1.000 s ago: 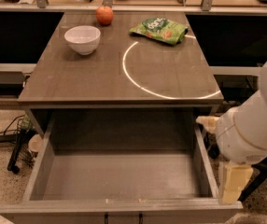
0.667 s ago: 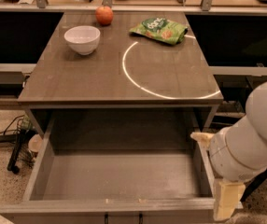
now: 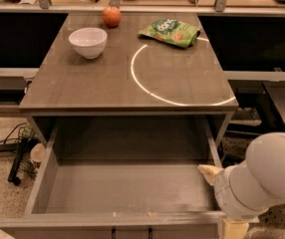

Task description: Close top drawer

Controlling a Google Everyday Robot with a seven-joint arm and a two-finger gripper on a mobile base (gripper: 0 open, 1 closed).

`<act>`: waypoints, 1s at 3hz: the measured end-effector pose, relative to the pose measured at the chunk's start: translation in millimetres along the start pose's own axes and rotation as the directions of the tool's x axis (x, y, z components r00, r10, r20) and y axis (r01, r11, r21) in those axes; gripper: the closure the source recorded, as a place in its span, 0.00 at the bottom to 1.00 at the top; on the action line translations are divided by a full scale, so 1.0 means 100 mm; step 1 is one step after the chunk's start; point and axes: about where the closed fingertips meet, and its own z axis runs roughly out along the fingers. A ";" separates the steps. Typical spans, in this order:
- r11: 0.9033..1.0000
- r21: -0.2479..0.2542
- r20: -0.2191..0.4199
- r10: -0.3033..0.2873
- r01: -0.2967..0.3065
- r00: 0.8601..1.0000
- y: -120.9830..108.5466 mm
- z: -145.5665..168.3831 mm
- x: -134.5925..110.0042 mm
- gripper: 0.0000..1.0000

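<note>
At the lower right of the frame, my gripper (image 3: 211, 174) sits by the right wall of the top drawer (image 3: 43, 180), near its front corner. The white arm (image 3: 269, 176) hides most of it. The gripper is fully open and holds nothing. The drawer stands pulled out across the lower frame, under the tabletop (image 3: 82, 91).

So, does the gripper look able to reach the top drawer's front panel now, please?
Probably yes. The gripper sits at the right front corner of the open top drawer, just inside its right wall, and nothing stands between it and the front panel.
</note>
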 end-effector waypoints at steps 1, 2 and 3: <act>1.000 0.004 0.026 0.022 -0.022 0.999 0.04 0.28 -0.08 0.03; 0.999 0.014 0.051 0.030 -0.031 0.998 -0.01 0.42 -0.19 0.17; 0.999 0.027 0.088 0.021 -0.023 0.996 -0.12 0.53 -0.36 0.30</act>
